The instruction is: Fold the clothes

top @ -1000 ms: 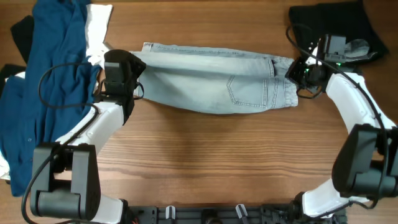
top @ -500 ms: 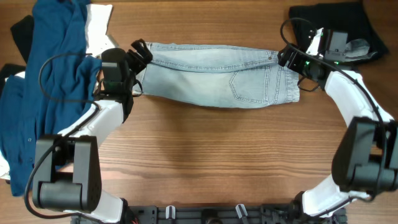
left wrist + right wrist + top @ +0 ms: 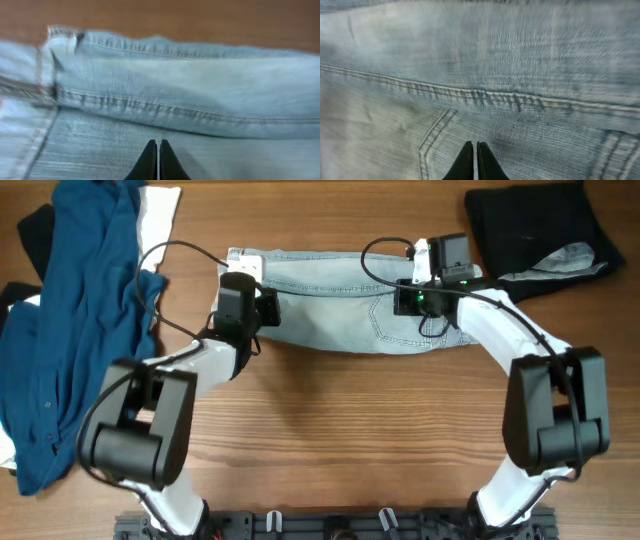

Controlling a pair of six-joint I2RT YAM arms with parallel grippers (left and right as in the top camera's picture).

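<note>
The light-blue jeans (image 3: pixel 330 310) lie folded lengthwise across the far middle of the table, with the back pocket toward the right. My left gripper (image 3: pixel 268 308) is over their left part and my right gripper (image 3: pixel 400 300) is over the pocket area. In the left wrist view the fingers (image 3: pixel 158 142) are shut just above a stitched seam of the jeans (image 3: pixel 200 100). In the right wrist view the fingers (image 3: pixel 474 144) are shut above the jeans (image 3: pixel 520 60), next to the pocket stitching. No fabric shows between either pair of fingers.
A dark blue shirt (image 3: pixel 90 300) with white cloth (image 3: pixel 160 220) under it is heaped at the left. A black garment with a grey patch (image 3: pixel 535 225) lies at the far right corner. The wooden table (image 3: pixel 350 440) shows bare in front of the jeans.
Both grippers have moved inward from the ends of the jeans to points over the denim. The jeans lie slightly narrower and farther back than a second ago.
</note>
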